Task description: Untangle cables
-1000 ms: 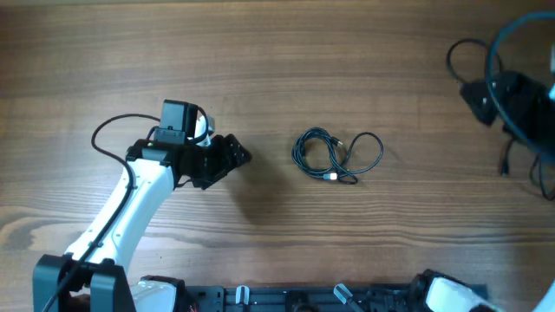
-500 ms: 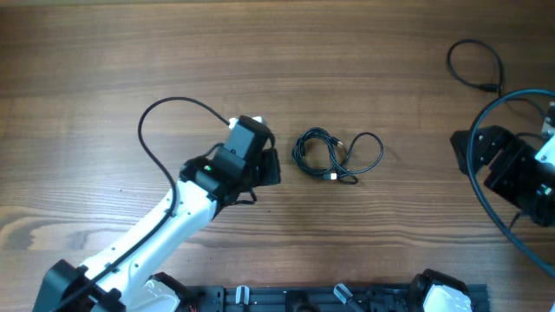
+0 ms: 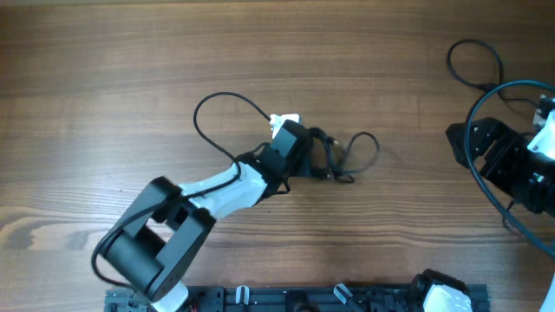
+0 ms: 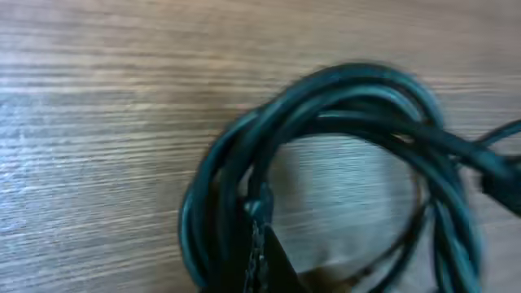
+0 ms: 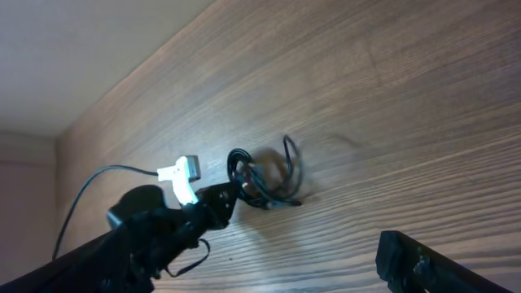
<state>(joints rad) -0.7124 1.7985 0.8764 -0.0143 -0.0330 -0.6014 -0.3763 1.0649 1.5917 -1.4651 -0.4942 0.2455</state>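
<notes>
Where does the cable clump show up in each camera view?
Overhead: cable clump just right of centre, partly under the left gripper.
Left wrist: large, from lower centre to the right edge, blurred.
Right wrist: small, centre.
Shared landmark: the left gripper at the clump's edge, in overhead and right wrist.

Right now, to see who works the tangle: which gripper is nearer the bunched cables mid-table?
Left. The left gripper sits at the cables' left edge, jaws shut; the right gripper hangs open far off, near the table's right edge.
</notes>
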